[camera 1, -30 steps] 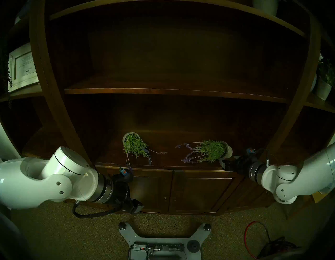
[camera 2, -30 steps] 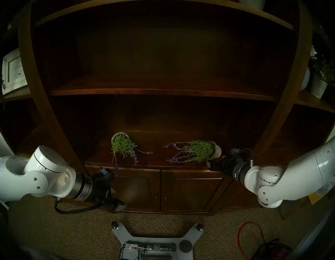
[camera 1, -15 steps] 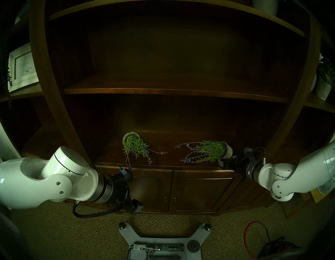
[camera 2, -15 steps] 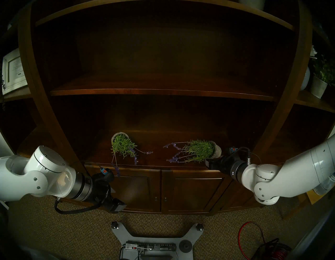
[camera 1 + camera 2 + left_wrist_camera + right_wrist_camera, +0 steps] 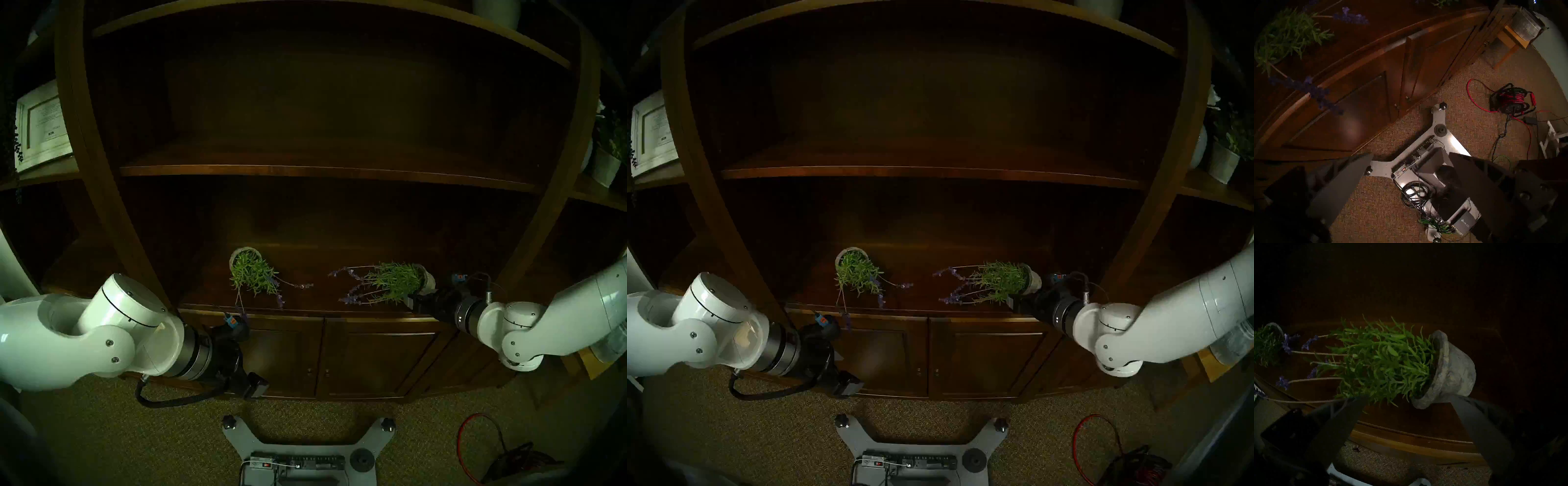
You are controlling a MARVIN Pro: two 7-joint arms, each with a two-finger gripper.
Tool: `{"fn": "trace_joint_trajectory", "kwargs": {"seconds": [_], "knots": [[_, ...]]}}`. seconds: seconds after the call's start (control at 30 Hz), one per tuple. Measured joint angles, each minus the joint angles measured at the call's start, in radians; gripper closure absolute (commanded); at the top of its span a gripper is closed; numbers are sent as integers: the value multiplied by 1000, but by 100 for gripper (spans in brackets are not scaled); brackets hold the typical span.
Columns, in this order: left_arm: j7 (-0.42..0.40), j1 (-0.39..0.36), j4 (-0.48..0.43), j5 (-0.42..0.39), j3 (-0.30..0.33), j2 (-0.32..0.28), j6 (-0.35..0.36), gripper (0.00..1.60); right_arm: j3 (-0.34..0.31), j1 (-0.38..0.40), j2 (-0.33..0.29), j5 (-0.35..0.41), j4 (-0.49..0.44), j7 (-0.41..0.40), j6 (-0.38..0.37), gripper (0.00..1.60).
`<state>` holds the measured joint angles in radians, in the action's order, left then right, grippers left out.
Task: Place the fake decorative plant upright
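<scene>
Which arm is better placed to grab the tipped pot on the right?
Right: its open pincer already flanks the toppled right pot, while the left pincer hangs below the shelf edge.

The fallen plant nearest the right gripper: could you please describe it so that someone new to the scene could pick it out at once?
Look at the wooden cabinet, on the ledge above its doors. Two potted plants lie tipped over there; this potted plant is the one at the right end, just ahead of the open right gripper. Unlike the other potted plant, it has its purple flower stems pointing left.
</scene>
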<state>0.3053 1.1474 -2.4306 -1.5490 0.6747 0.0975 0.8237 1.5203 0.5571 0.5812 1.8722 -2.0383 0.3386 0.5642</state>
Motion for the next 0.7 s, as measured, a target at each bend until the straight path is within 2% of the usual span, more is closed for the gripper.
{"fn": "trace_joint_trajectory", "kwargs": {"seconds": [0.7], "knots": [[0,0,0,0,0,0,0,0,-81,-86,45,51,39,23,7,0]]}}
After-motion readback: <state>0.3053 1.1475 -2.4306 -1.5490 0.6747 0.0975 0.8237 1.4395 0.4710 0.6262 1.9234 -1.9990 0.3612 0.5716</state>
